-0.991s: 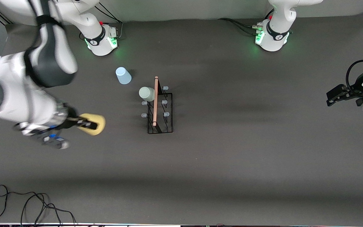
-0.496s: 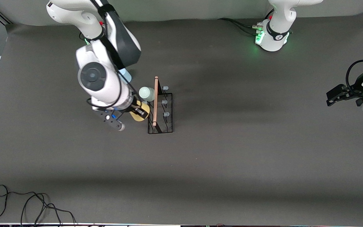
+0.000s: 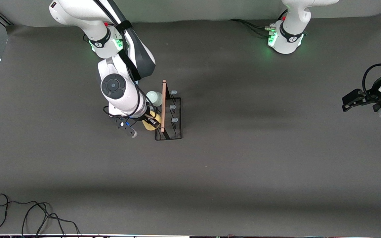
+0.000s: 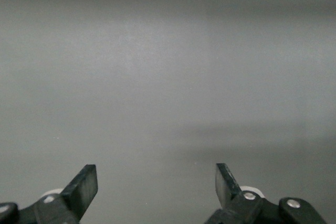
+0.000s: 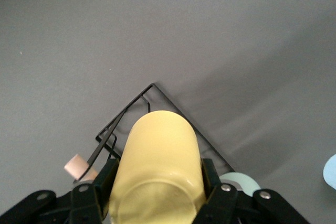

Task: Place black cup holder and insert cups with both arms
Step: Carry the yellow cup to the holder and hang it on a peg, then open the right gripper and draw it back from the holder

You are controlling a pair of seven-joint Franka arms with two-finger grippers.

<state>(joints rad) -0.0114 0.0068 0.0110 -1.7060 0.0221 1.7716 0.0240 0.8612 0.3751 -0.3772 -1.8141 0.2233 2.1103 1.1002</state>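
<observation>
The black cup holder (image 3: 170, 114) stands mid-table with its wooden rod (image 3: 163, 102) on top. A pale green cup (image 3: 154, 98) hangs on one of its pegs on the side toward the right arm's end. My right gripper (image 3: 152, 121) is shut on the yellow cup (image 3: 148, 127) and holds it tilted against that same side, at the pegs nearest the front camera. In the right wrist view the yellow cup (image 5: 157, 161) sits between the fingers over the holder's corner (image 5: 152, 85). The light blue cup (image 5: 332, 171) shows only at that view's edge. My left gripper (image 3: 356, 99) is open and empty.
The left arm waits at the left arm's end of the table, its gripper (image 4: 156, 182) over bare grey surface. A loose black cable (image 3: 28, 215) lies at the table's edge nearest the front camera, toward the right arm's end.
My right arm has swung from the right arm's end of the table to the holder, carrying the yellow cup up against the holder's side. It now covers the light blue cup in the front view.
</observation>
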